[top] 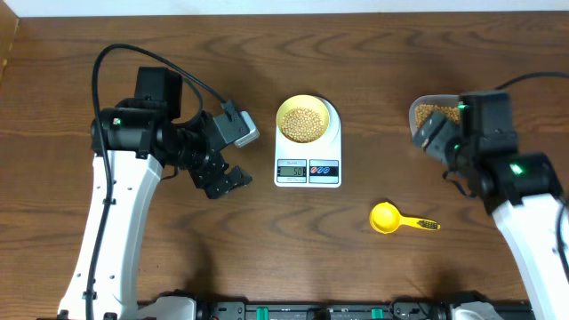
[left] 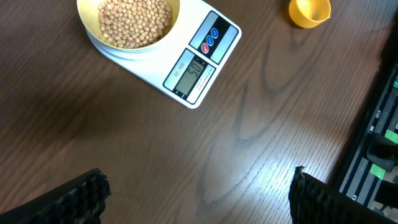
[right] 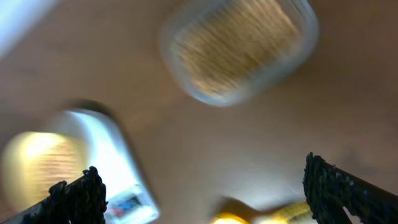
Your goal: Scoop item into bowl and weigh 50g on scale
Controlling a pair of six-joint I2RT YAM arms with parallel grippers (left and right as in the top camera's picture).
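The pale-yellow bowl sits on the white scale, filled with beans. The display seems to read at the target, though the last digit is unclear. The left gripper hangs just left of the scale, fingers apart and empty. The right gripper, jaws also wide and empty, hovers over the clear tub of beans at the far right. Any correction would turn on the yellow scoop. It lies at the scale's front right, its long axis running left to right, cup toward the scale and handle pointing right. It is nearer the right arm, with nothing in the way.
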